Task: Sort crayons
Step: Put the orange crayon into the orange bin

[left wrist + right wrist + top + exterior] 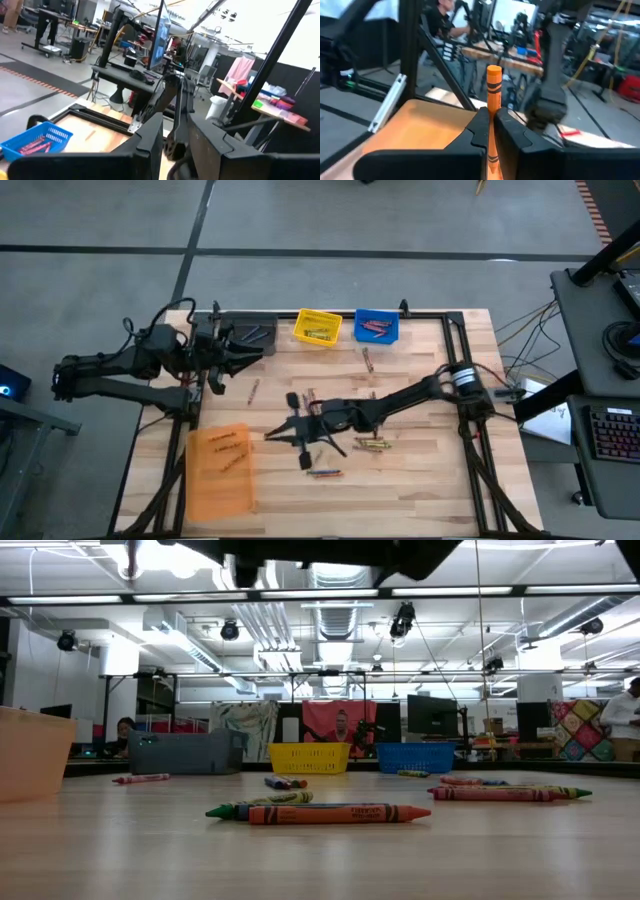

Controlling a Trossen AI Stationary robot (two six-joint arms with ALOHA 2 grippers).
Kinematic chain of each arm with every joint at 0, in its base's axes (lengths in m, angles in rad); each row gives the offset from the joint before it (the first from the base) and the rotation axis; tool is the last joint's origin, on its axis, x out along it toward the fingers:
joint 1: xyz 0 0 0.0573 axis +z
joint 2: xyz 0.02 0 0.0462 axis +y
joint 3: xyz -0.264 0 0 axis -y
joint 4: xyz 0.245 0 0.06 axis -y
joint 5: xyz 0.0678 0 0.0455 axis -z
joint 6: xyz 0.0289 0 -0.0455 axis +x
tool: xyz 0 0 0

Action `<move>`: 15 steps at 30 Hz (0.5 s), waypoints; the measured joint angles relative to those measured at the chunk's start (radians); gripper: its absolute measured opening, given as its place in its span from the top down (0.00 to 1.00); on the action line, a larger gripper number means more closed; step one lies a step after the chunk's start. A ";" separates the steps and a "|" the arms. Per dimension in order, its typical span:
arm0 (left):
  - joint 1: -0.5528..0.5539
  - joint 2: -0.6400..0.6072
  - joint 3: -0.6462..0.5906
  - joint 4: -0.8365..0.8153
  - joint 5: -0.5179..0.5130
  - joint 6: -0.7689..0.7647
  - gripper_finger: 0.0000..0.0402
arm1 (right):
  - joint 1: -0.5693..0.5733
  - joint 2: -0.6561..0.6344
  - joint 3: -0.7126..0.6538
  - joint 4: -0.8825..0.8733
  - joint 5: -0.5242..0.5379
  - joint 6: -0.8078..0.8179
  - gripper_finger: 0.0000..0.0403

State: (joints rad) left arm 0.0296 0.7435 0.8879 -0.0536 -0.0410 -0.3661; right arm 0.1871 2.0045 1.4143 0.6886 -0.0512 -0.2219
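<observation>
between the right gripper [490,131] fingers, clamped upright: an orange crayon [493,90], blunt end poking above them. below it, an orange bin [415,125]. over mid-bench [420,490] in the high view, near the orange bin's [220,470] right side. scattered on the wood: loose crayons [340,813], orange and green nearest in the low view. along the far edge: grey bin [250,335], yellow bin [318,326], blue bin [377,326]. by the grey bin, lifted: left gripper [175,145], fingers narrowly parted, seemingly holding nothing.
</observation>
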 joint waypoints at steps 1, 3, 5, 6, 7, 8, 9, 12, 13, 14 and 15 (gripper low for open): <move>0.000 -0.003 0.000 0.001 0.000 -0.011 0.82 | 0.000 0.027 0.030 0.021 -0.016 0.002 0.97; 0.000 -0.009 0.000 -0.002 0.000 -0.026 0.82 | 0.000 0.079 0.081 0.044 -0.037 0.003 0.97; 0.000 -0.018 0.000 -0.004 0.000 -0.039 0.82 | 0.000 0.132 0.141 0.057 -0.051 0.013 0.97; 0.000 -0.020 0.000 -0.009 0.000 -0.043 0.82 | 0.000 0.157 0.171 0.057 -0.061 0.018 0.97; 0.000 -0.022 0.000 -0.008 0.000 -0.044 0.82 | 0.000 0.182 0.204 0.056 -0.063 0.021 0.97; 0.000 -0.026 0.000 -0.015 0.000 -0.044 0.82 | 0.000 0.207 0.234 0.057 -0.064 0.026 0.97; 0.000 -0.028 0.000 -0.020 0.000 -0.044 0.82 | 0.000 0.232 0.267 0.057 -0.065 0.034 0.97; 0.000 -0.034 0.000 -0.029 0.000 -0.044 0.82 | -0.001 0.308 0.365 0.049 -0.113 0.063 0.97; 0.000 -0.035 0.000 -0.031 0.000 -0.044 0.82 | -0.001 0.330 0.395 0.047 -0.129 0.073 0.97; 0.000 -0.036 0.000 -0.036 0.000 -0.044 0.82 | -0.001 0.351 0.423 0.040 -0.141 0.082 0.97; 0.000 -0.036 0.000 -0.039 0.000 -0.044 0.82 | 0.000 0.377 0.456 0.036 -0.143 0.091 0.97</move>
State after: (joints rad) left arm 0.0296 0.7073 0.8879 -0.0922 -0.0414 -0.4103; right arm 0.1871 2.3816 1.8705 0.7243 -0.1944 -0.1312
